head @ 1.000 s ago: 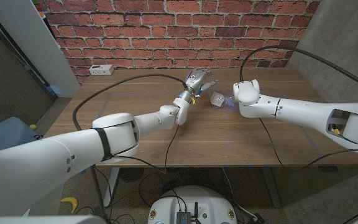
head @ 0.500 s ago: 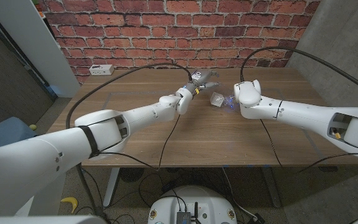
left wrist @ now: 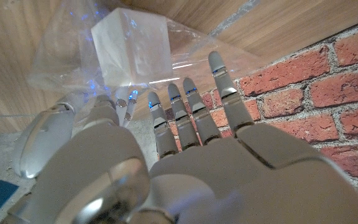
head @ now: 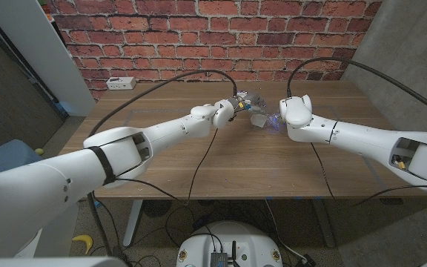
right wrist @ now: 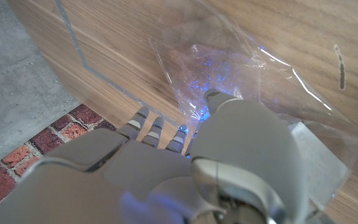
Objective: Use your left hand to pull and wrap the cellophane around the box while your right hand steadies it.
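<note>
A: Report the desk (head: 199, 170) layout, largest items first.

B: The left arm (head: 124, 144) crosses from the near-left corner to the desk's middle, toward the far edge. The right arm (head: 362, 137) comes in from the right edge to the same zone. Both hands meet there, well away from every corner.

A: Locate the work items.

B: The cellophane (left wrist: 61, 56) lies spread on the desk around the box (left wrist: 132, 46). The box, pale and cube-shaped, sits on the sheet between the two hands.

A: What changed in the last second?

B: The left arm has extended, and the left hand (head: 230, 109) has dropped from a raised position toward the sheet beside the box.

A: State of each hand?

B: Left hand: fingers straight and spread, reaching toward the film just beside the box and holding nothing. Right hand (head: 293, 111): its fingertips (right wrist: 211, 94) press onto the cellophane next to the box; whether they pin the film or grip it cannot be determined.

A: Consequence for the task?

B: In my judgement, the approach is still under way and wrapping has not started. The left hand must next close on a film edge and draw it over the box while the right hand holds the sheet steady.
</note>
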### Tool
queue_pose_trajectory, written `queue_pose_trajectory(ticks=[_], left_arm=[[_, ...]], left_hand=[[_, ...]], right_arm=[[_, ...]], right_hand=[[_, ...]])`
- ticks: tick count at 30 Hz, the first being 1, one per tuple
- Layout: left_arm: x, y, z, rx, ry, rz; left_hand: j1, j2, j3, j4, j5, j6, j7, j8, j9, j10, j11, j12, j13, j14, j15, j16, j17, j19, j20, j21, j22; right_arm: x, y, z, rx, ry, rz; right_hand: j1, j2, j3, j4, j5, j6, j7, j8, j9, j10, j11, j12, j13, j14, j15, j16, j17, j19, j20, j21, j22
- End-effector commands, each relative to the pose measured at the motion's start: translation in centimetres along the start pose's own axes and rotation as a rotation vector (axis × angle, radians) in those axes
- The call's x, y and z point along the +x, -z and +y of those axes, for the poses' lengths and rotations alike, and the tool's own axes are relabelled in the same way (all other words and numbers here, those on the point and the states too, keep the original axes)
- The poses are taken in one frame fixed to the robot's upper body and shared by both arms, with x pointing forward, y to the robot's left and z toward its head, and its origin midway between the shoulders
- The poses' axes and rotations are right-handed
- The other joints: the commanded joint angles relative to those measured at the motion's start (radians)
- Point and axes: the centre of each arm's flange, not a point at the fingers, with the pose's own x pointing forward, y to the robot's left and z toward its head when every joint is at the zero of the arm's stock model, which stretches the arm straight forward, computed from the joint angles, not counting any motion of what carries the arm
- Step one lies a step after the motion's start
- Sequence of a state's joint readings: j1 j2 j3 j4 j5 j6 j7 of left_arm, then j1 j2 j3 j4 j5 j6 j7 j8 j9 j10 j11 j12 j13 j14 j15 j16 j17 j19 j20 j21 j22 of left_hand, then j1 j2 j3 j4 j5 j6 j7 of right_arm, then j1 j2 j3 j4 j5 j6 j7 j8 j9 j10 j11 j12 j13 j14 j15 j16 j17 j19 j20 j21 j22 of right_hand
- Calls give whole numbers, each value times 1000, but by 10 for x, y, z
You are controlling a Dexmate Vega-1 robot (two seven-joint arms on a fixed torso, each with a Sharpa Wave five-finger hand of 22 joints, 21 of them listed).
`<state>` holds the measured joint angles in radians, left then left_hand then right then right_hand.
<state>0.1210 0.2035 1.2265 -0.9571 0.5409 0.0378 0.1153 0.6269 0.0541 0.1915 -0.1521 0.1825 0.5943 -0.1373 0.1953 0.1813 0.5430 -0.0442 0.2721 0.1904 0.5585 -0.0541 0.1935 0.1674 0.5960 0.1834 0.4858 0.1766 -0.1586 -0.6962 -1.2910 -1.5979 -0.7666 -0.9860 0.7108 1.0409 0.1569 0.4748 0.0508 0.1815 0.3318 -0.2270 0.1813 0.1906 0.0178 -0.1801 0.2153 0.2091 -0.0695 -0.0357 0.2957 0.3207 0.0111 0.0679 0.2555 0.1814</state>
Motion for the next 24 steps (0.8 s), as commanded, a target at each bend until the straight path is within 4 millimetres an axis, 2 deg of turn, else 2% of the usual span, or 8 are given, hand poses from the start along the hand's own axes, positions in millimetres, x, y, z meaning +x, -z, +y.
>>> queue_pose_trajectory(ticks=[1, 3, 6, 11, 14, 16, 21, 24], left_arm=[[13, -5, -13, 69, 164, -41], [17, -6, -16, 97, 195, -53], [22, -9, -20, 129, 237, -64], [25, -14, -23, 186, 250, -74], [23, -16, -23, 192, 193, -84], [22, -18, -22, 205, 173, -84], [21, -17, -19, 186, 144, -79], [18, -17, -17, 177, 129, -80]], left_hand=[[51, 37, 34, -7, 7, -55, 9, -17, 2, -31, 0, -29, 0, -35, 7, -13, 3, -8, -36, -18, 1], [80, 91, 72, -2, 5, -62, 25, -13, 3, -45, 0, -46, 0, -72, 10, -19, 4, -44, -69, -42, 1], [103, 115, 100, -4, 3, -70, 36, -13, 4, -74, 2, -63, -1, -97, 7, -21, 2, -53, -88, -53, 2], [149, 35, 104, -24, -5, -195, 33, -23, 3, -100, -5, -74, 1, -32, -31, -4, -2, 17, -120, -43, 5], [274, 37, 154, -29, 3, -81, 52, 19, 6, 34, -26, -35, 4, 114, -91, 16, 1, 119, -178, -11, 10], [317, 40, 176, -24, 0, -2, 61, 36, 7, 82, -38, -29, 5, 168, -117, 16, 0, 153, -202, 4, 13], [340, 50, 192, -21, 0, 32, 70, 40, 9, 102, -52, -28, 6, 195, -124, 14, 0, 165, -210, 11, 14], [304, 47, 181, 8, -8, 1, 62, 15, 10, 81, -34, -47, 7, 155, -89, -8, 3, 110, -172, -8, 14]], right_arm=[[1, -1, -1, 1, 0, -6], [1, -1, -2, 2, 1, -5], [1, -1, -3, 4, -1, -3], [1, 0, -4, 3, 2, -3], [2, 0, -4, 5, 0, -6], [2, 0, -4, 3, 1, 0], [2, 0, -4, 3, 2, -3], [2, 0, -4, 1, 4, -4]], right_hand=[[-6, 5, -2, -9, 7, -1, 3, 7, 3, 8, -1, 4, 2, 6, -42, -3, 1, 7, 2, -2, 0], [-5, 7, -3, -12, 7, 0, 3, 7, 3, 9, -2, 4, 2, 7, -41, -3, -1, 9, 3, -2, 0], [-5, 8, -4, -14, 8, 1, 3, 8, 3, 12, 0, 4, 2, 9, -40, -3, -3, 11, 3, -2, 0], [-5, 9, -7, -20, 9, 4, 3, 9, 3, 13, -2, 4, 2, 13, -41, -3, -6, 14, 4, -2, 0], [-6, 10, -8, -22, 9, 5, 3, 10, 4, 14, -1, 4, 2, 14, -42, -3, -7, 15, 3, -3, 0], [-6, 11, -9, -24, 10, 6, 3, 10, 4, 14, -1, 4, 2, 14, -41, -4, -9, 15, 5, -3, -1], [-7, 11, -12, -28, 10, 7, 3, 11, 4, 15, -2, 4, 1, 16, -41, -4, -11, 17, 5, -4, -1], [-7, 12, -13, -30, 11, 7, 3, 11, 4, 15, -2, 4, 1, 16, -41, -5, -13, 19, 5, -4, -1]])
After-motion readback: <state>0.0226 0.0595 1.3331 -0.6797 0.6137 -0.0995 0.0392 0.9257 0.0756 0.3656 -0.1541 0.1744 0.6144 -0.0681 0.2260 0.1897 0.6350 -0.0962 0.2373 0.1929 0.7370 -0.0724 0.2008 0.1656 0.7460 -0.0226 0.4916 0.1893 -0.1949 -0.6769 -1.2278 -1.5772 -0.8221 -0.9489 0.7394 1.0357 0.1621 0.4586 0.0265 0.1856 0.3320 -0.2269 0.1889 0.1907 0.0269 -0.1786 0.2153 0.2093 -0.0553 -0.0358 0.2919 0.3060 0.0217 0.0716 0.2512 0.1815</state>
